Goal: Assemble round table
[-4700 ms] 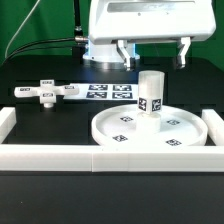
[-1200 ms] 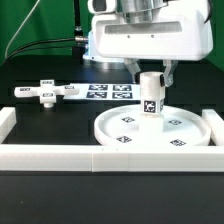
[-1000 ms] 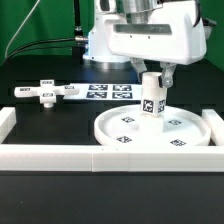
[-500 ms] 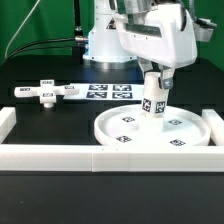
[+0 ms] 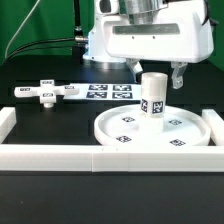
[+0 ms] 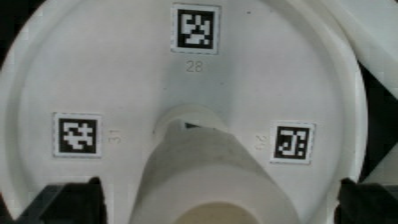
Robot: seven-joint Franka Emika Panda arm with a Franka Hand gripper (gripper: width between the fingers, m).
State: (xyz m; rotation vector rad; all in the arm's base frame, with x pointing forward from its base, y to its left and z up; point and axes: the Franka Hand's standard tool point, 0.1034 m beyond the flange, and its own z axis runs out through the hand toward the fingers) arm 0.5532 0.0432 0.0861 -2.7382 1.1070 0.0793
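Three parts of the round table are in view, all white, smooth plastic carrying small black-and-white square tags. The disc [image 5: 108, 131] lies flat on the black table [image 5: 40, 125], its raised rim uppermost, just behind the front border rail [image 5: 60, 157]. The post [image 5: 152, 96], a short cylinder, stands upright at the disc's centre; whether it is fully seated cannot be told. The gripper [image 5: 157, 77] hangs over the post with its jaws spread, one on either side of the top, neither seen to touch it. The wrist view agrees: dark fingertips [image 6: 54, 205] flank the post [image 6: 205, 165] with clearance, the disc [image 6: 107, 80] beneath. Judgement: this straddling stance suits closing on the post to turn or press it home. The foot piece [image 5: 45, 92], flat and cross-shaped, lies toward the exterior view's left, well apart from the disc, with the marker board [image 5: 110, 91] just beside it.
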